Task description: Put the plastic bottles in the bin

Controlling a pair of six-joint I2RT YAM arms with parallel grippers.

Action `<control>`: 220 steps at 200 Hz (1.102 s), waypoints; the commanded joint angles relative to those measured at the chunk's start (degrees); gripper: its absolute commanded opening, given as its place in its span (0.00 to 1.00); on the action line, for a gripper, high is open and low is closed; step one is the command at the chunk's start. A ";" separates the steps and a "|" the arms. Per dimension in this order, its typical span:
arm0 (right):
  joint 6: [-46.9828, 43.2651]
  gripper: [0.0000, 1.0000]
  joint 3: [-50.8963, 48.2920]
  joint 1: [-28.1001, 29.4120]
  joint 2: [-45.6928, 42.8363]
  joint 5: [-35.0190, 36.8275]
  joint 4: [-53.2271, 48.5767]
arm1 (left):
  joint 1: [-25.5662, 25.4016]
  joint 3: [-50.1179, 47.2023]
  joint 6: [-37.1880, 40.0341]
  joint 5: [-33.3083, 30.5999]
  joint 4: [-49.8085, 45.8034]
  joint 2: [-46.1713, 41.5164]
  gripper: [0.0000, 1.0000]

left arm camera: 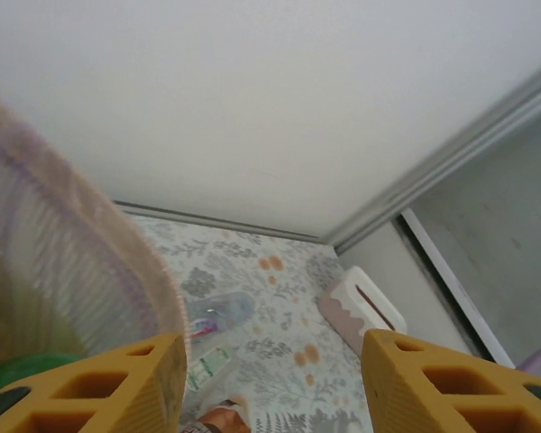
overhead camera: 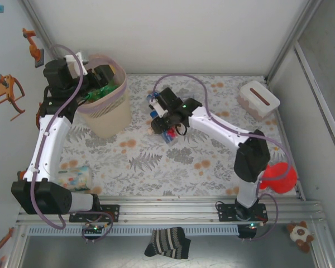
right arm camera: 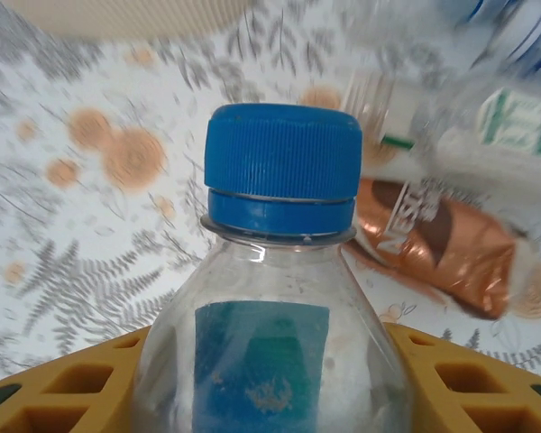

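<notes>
The right end effector [right arm camera: 270, 370] is pinching a blue-capped bottle [right arm camera: 279, 167] for transfer to the bin [overhead camera: 104, 120] in the tabletop's [overhead camera: 156, 167] far-left corner, where the left end effector [left arm camera: 272, 379] is hovering, spread and empty.

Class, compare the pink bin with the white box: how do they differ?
The bin is tall, pink and open-topped; the box is low, white and closed but for a slot. The bin stands back left, the box back right. Both rest on the flowered table.
</notes>
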 commanded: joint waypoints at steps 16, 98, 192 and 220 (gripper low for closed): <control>4.25 0.51 1.67 -2.96 -8.17 -0.61 4.20 | -4.51 0.07 7.62 8.75 4.39 0.40 0.59; 10.93 0.51 -0.44 -7.11 -22.05 -0.69 17.75 | -14.59 0.69 11.12 19.61 12.01 4.05 0.62; 14.15 0.51 -3.16 -7.11 -27.47 -6.76 29.38 | -24.87 1.23 15.47 30.90 18.14 6.39 0.82; 15.14 0.51 -3.59 -7.08 -27.58 -9.37 31.61 | -26.63 2.15 14.62 30.87 20.30 7.47 0.85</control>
